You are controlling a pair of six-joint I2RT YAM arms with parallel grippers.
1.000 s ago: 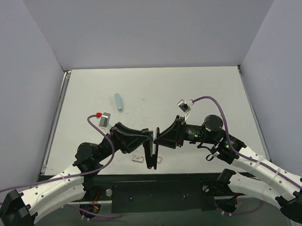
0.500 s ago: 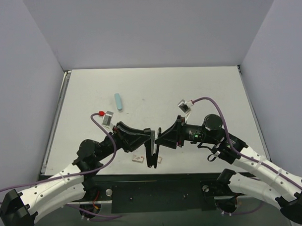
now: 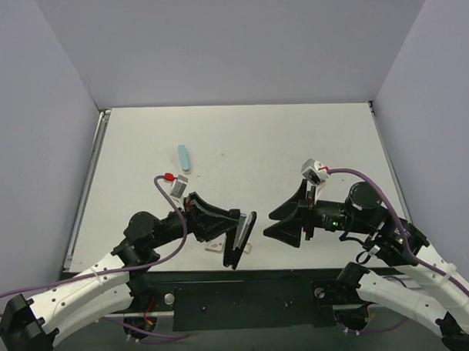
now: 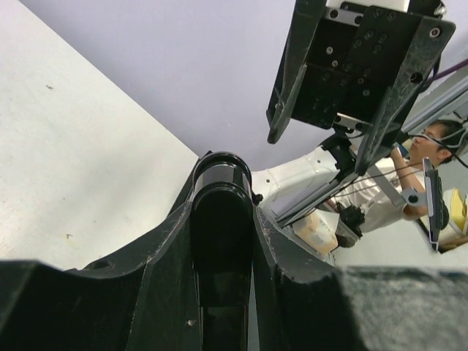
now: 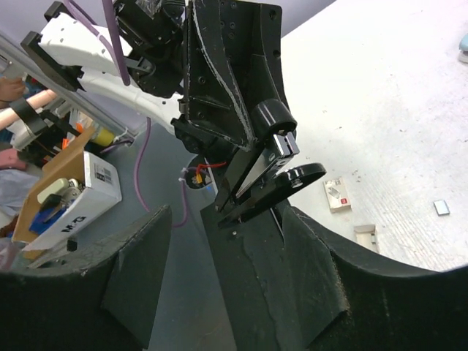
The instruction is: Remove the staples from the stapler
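On the surface (image 3: 295, 142) the big change is on my right side: the right arm (image 3: 399, 262) has pulled back toward its own half, so its tool (image 3: 272, 225), which was up against the stapler (image 3: 241, 238) a moment ago, now sits well apart from it. That tool's jaws stand apart with nothing between them, which the left wrist view confirms from below. The left arm (image 3: 107, 268) has swung in a little and keeps the stapler lifted off the surface near the front edge, the left tool (image 3: 232, 223) clamped around one end of it. The stapler hangs tilted, its two long halves splayed at the hinge, and the right wrist view shows a light metal part exposed inside. I read this as the opening step done and let go of. The inside is now reachable, but I cannot tell whether any staples are still sitting in it. Two small pale pieces (image 3: 215, 246) lie on the surface just under the stapler; what they are I cannot make out.
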